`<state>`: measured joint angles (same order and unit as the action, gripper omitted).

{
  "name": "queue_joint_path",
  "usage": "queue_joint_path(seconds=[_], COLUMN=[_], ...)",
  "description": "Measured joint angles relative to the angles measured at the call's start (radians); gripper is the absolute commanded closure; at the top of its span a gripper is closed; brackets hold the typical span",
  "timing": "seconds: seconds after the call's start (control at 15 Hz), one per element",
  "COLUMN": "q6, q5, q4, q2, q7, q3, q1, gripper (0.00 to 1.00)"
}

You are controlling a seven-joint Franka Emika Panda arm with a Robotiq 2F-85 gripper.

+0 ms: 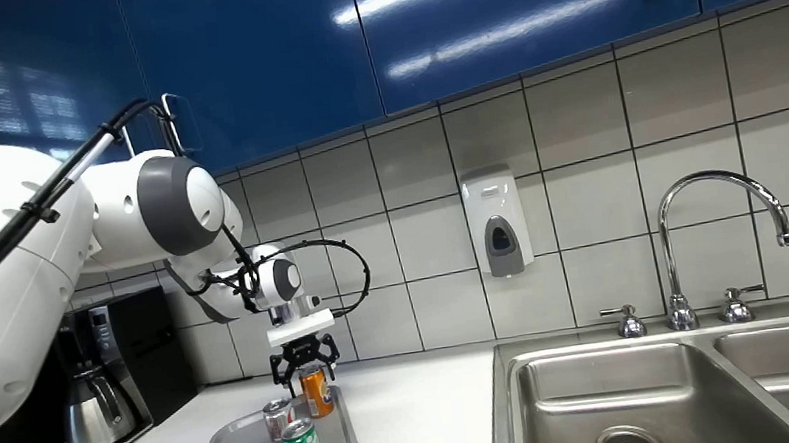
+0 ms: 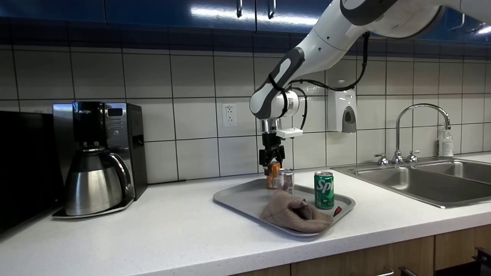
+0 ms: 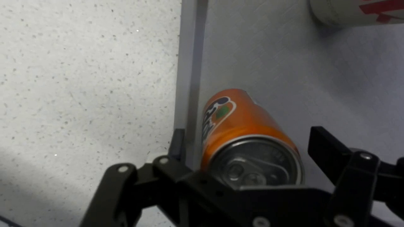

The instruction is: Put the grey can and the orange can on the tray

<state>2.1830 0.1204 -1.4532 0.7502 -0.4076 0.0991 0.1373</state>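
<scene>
The orange can [image 1: 318, 395] stands upright on the grey tray [image 1: 350, 442], near the tray's edge. It also shows in an exterior view [image 2: 273, 177] and in the wrist view [image 3: 236, 116]. My gripper [image 1: 311, 379] is over the orange can, pointing down. In the wrist view its open fingers [image 3: 246, 142] stand on either side of the can's top, with gaps on both sides. The grey can [image 2: 286, 181] stands upright on the tray [image 2: 241, 197] close to the orange can. Its white-and-red side shows at the corner of the wrist view [image 3: 356, 12].
A green can [image 2: 324, 190] and a crumpled brown cloth [image 2: 291, 214] are on the tray, with a small dark red item [image 2: 337, 211]. A coffee maker [image 2: 98, 165] stands on the counter. The steel sink [image 1: 606, 383] with a tall faucet [image 1: 672, 249] is beyond the tray's other side.
</scene>
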Motion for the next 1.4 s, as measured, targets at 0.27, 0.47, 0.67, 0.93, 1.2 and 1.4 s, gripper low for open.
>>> queue_joint_path(seconds=[0.27, 0.47, 0.67, 0.93, 1.2, 1.4], q6=[0.004, 0.014, 0.027, 0.047, 0.11, 0.173], q5=[0.001, 0.002, 0.002, 0.002, 0.002, 0.002], q4=[-0.001, -0.008, -0.027, -0.072, -0.157, -0.237], q2=[-0.011, -0.032, -0.054, -0.082, -0.133, -0.182], q7=[0.001, 0.002, 0.002, 0.002, 0.008, 0.032], q3=[-0.003, -0.006, -0.008, -0.006, -0.005, -0.006], q1=[-0.001, -0.007, -0.013, -0.013, -0.013, -0.013], gripper=[0.0, 0.0, 0.0, 0.0, 0.0, 0.0])
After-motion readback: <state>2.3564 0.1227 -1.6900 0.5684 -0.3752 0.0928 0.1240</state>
